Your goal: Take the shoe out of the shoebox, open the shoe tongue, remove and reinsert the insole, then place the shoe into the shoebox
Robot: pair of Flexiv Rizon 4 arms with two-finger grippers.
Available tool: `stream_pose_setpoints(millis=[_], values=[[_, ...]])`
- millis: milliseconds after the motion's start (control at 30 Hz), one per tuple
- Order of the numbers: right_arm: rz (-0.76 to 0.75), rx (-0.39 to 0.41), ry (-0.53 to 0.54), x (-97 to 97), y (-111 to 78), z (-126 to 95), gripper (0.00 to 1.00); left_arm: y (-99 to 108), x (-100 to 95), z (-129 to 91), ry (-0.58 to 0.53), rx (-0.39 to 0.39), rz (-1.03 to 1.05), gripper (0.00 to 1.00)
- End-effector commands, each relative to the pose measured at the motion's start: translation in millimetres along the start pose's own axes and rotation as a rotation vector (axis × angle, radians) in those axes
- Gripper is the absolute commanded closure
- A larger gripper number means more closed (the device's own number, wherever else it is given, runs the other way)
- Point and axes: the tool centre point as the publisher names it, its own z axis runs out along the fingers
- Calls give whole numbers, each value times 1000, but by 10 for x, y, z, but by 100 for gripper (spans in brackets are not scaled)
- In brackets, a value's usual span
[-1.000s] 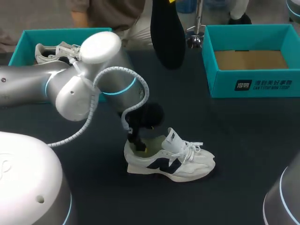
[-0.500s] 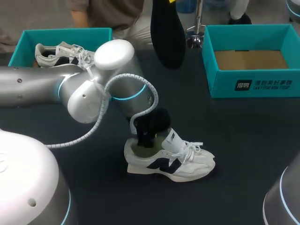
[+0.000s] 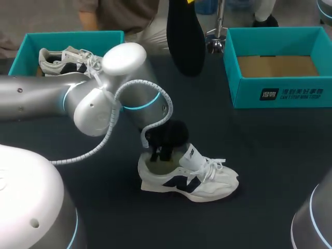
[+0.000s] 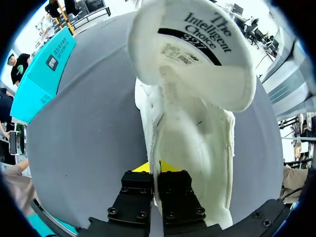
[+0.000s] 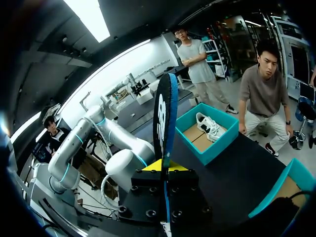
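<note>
A white lace-up sneaker (image 3: 189, 181) with a navy logo stands upright on the dark surface (image 3: 270, 155), tongue raised, toe rightward. A black foam insole (image 3: 185, 39) hangs vertically above the far edge. An open teal cardboard shoebox (image 3: 280, 93) sits far right.

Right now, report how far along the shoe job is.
Done: the shoe sits on the table, tongue lifted, insole out. In hand: the right gripper holds the insole aloft; the left gripper pinches the shoe's collar. Left: reinsert the insole, then put the shoe into the empty shoebox.
</note>
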Motion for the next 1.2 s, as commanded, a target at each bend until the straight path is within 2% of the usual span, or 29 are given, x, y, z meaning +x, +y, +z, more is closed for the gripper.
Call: stream_pose_setpoints(millis=[33,233,300,400,467,533,567,767,833,1167,1200], values=[[2,3,-2,-1,9,6,100,19,-45,-71,22,17,35,100],[2,3,-2,-1,9,6,100,-34,-109,-175,46,3,151,100],[2,3,-2,-1,9,6,100,-59,-124,-204,28,-31,198,100],[2,3,-2,-1,9,6,100,-114,-133,-261,45,-29,287,100],[2,3,-2,-1,9,6,100,-142,-144,-297,63,3,346,100],[2,3,-2,-1,9,6,100,-154,-160,-316,41,-31,391,100],[2,3,-2,-1,9,6,100,-172,-159,-344,46,-9,431,100],[2,3,-2,-1,9,6,100,-214,-199,-391,-3,-75,594,100],[2,3,-2,-1,9,6,100,-236,-205,-414,-17,-74,647,100],[2,3,-2,-1,9,6,100,-354,-188,-360,-68,-97,834,100],[2,3,-2,-1,9,6,100,-363,-190,-349,-50,-74,844,100]])
